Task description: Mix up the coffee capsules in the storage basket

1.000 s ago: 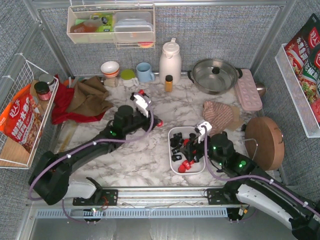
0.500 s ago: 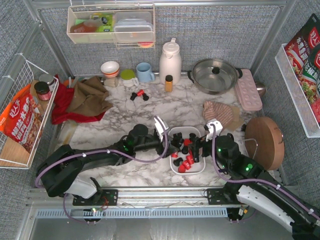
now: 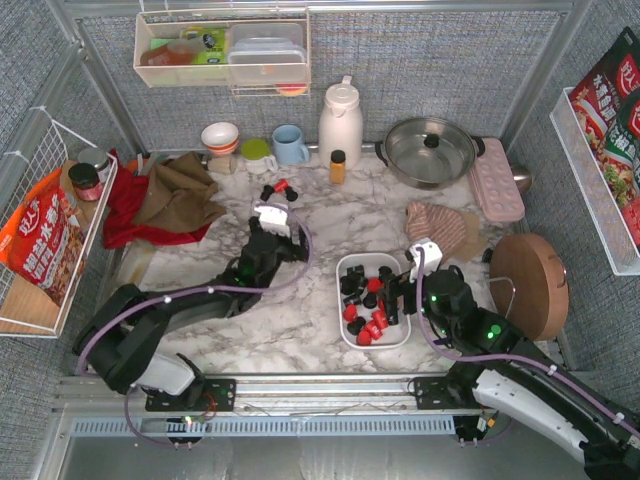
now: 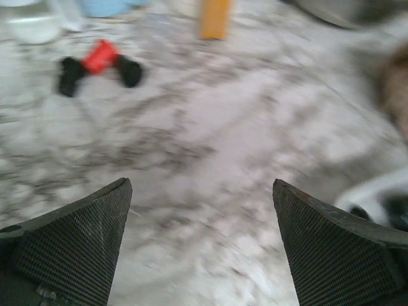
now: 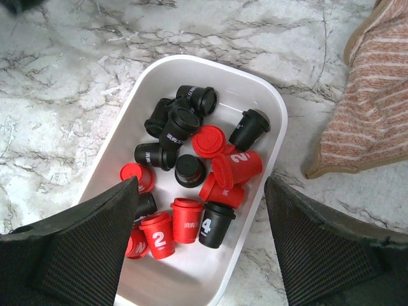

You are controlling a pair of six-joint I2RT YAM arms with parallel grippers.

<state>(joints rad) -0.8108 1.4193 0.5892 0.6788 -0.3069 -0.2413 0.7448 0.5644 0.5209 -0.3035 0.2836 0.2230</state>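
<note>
The storage basket (image 3: 342, 328) (image 5: 271, 108), a white tray, lies right of the table's middle and holds several red and black coffee capsules (image 3: 370, 305) (image 5: 189, 221). My right gripper (image 3: 393, 292) (image 5: 201, 182) hangs over the basket, open, with nothing between its fingers. Three more coffee capsules (image 3: 279, 189) (image 4: 100, 56), one red between two black, lie on the marble near the back. My left gripper (image 3: 271, 214) (image 4: 201, 185) sits just in front of them over bare marble, wide open and empty. The left wrist view is blurred.
An amber bottle (image 3: 338, 166) (image 4: 215, 18), a white thermos (image 3: 340, 122), a blue mug (image 3: 290, 145) and a steel pot (image 3: 430, 150) line the back. A striped cloth (image 3: 440, 232) (image 5: 376, 108) lies right of the basket. Red and brown cloths (image 3: 165, 200) lie at the left.
My left gripper swung from the far capsules to the basket's left rim, then back to the table's middle, and its jaws opened wide. The right arm has hardly moved.
</note>
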